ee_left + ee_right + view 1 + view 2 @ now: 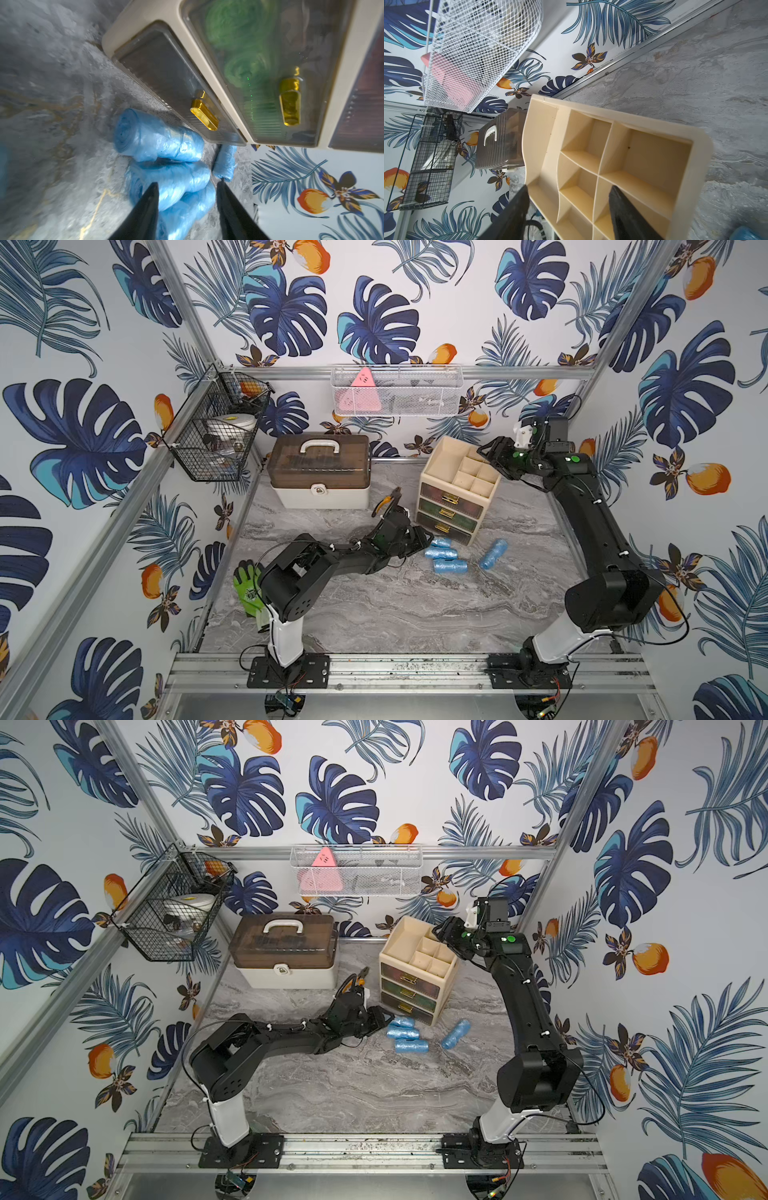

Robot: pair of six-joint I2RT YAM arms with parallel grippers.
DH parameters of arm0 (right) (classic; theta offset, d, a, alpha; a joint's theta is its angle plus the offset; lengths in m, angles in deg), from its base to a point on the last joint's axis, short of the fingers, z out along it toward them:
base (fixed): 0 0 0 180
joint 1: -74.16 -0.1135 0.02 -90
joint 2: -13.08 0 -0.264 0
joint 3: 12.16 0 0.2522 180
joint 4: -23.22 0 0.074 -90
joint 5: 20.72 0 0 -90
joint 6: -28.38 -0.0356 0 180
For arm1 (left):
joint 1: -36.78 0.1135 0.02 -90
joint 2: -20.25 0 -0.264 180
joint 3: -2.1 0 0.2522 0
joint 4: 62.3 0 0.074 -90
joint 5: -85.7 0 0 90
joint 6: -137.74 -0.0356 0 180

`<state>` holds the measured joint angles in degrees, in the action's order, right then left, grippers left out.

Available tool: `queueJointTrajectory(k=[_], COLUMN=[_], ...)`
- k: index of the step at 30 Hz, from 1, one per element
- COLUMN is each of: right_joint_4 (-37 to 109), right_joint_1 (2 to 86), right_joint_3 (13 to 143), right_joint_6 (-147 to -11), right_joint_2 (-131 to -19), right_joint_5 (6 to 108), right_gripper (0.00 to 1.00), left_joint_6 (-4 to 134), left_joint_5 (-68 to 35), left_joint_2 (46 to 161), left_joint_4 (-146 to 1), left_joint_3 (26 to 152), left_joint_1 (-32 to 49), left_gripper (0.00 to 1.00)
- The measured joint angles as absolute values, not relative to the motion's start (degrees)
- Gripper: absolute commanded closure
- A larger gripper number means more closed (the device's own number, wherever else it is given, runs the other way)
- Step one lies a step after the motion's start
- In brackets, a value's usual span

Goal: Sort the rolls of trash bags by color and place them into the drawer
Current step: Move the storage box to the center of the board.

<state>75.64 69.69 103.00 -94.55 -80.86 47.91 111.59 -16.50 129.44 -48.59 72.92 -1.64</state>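
Left gripper (pixel 188 185), half-open and empty, points at blue rolls (pixel 442 556) lying at the drawer unit's (pixel 451 506) six o'clock; right gripper (pixel 569 188) gapes empty above the unit's top compartments (pixel 654 155).

Five blue rolls (pixel 450 566), three drawers (pixel 446 513), two wall baskets (pixel 395 393)

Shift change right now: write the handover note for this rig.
Left gripper: open, tips at three blue rolls clustered by the bottom drawer.
Right gripper: open, empty, over the organizer top.
A fourth blue roll lies apart on the table.
Done: green rolls in the middle drawer; all drawers shut.
To do: open the bottom drawer, load the blue rolls.
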Motion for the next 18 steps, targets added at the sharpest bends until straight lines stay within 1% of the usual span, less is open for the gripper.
queueJointTrajectory(k=[9, 18], right_joint_4=[75.66, 75.6], right_joint_1=[69.71, 70.17], right_joint_3=[99.42, 98.3], right_joint_6=[-94.03, -93.7], right_joint_2=[-76.55, -76.24], right_joint_5=[47.8, 47.54], right_gripper=[0.37, 0.37], left_joint_6=[117.41, 119.35], left_joint_5=[-15.06, -13.18], left_joint_2=[135.08, 139.64], left_joint_4=[-43.96, -43.65], left_joint_3=[77.86, 82.06], left_joint_1=[-1.59, -1.57], left_gripper=[0.61, 0.64])
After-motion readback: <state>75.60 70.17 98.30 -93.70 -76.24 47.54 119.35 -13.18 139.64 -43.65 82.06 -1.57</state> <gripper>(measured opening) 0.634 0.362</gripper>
